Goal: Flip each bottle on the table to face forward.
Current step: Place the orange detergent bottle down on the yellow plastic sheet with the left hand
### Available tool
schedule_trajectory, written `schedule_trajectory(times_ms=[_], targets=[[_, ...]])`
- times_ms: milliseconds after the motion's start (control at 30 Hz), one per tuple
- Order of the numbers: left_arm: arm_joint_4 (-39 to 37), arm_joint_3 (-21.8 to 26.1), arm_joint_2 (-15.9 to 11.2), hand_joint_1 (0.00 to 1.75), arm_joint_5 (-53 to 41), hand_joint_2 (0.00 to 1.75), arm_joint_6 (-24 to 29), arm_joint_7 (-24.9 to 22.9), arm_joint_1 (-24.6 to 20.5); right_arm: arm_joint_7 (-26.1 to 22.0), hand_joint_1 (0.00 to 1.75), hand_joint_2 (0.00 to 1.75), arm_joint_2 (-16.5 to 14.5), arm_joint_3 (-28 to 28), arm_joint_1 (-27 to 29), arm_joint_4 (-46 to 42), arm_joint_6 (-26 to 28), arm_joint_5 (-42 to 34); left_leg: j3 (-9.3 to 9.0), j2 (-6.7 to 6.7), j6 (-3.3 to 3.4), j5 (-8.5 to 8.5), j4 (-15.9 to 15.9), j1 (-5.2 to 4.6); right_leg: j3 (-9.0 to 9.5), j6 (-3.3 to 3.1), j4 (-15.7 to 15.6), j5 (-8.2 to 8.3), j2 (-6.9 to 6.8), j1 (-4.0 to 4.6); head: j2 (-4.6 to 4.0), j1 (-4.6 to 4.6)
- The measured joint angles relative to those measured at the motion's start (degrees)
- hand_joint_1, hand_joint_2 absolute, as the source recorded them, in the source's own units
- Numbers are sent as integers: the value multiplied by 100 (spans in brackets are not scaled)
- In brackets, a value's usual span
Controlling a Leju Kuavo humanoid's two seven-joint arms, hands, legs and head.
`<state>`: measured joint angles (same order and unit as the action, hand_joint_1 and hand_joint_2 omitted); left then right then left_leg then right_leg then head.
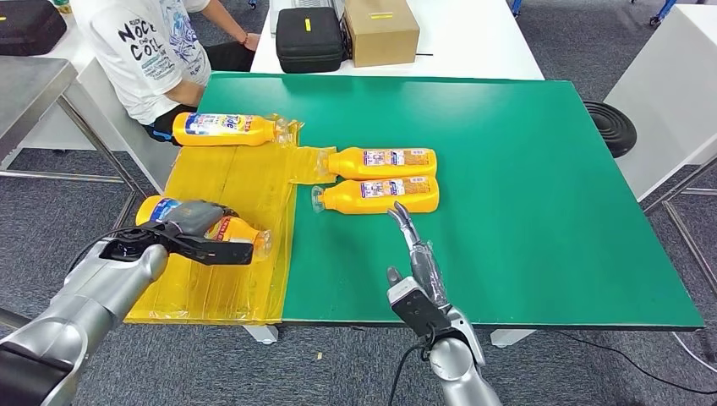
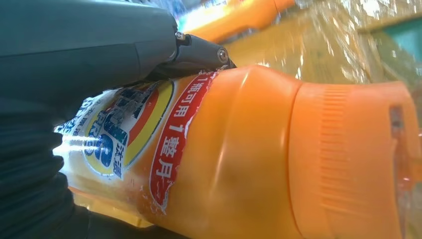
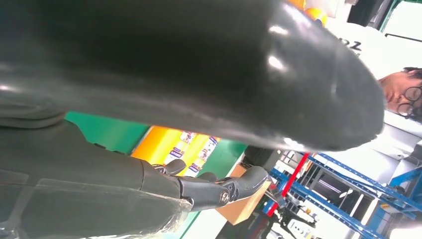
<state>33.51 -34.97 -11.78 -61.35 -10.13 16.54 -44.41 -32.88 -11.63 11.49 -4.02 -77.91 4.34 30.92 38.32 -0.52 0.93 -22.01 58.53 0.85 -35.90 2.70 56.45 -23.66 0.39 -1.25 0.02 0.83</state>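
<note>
A green table (image 1: 524,211) fills the head view, with a sheet of crinkled yellow plastic film (image 1: 228,254) spread over its left part. Four orange detergent bottles lie on their sides. The left hand (image 1: 199,233) wraps around the nearest bottle (image 1: 232,230), which lies on the film near the table's front left corner; the left wrist view shows dark fingers (image 2: 199,52) pressing over its printed label, cap end free. A second bottle (image 1: 224,128) lies at the film's far edge, close to a seated person in a white printed shirt (image 1: 148,51). Two more bottles (image 1: 382,162) (image 1: 378,195) lie side by side, touching, near the table's middle. The right hand (image 1: 414,266) hovers just in front of them, fingers extended and apart, holding nothing.

The bottles look like rigid, glossy plastic, probably full and fairly heavy, and likely slippery. The broad labelled body seems the safest place to grip, not the ribbed cap.
</note>
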Motion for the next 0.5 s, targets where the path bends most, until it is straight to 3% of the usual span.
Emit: schedule_trajectory(times_ms=[267,333,367,500], targets=[[-312,9,-9,175,260,175,-195,319,-110,-80,0,0,-4,38,-121,255,22,-66,-3,0,0,0,0,0,5,0,1,0,0,0,0,1],[-361,9,-9,165,277,175,-228,357,-134,-105,0,0,-4,39,-146,322,32,-94,-4,0,0,0,0,0,6,0,1,0,0,0,0,1],[-384,9,-9,155,287,175,-238,374,-145,-111,0,0,-4,39,-156,355,34,-108,-4,0,0,0,0,0,6,0,1,1,0,0,0,1],[-463,7,-9,75,325,175,-236,420,-165,-129,0,0,-5,50,-206,478,36,-136,-5,0,0,0,0,0,6,0,2,1,0,0,0,1]])
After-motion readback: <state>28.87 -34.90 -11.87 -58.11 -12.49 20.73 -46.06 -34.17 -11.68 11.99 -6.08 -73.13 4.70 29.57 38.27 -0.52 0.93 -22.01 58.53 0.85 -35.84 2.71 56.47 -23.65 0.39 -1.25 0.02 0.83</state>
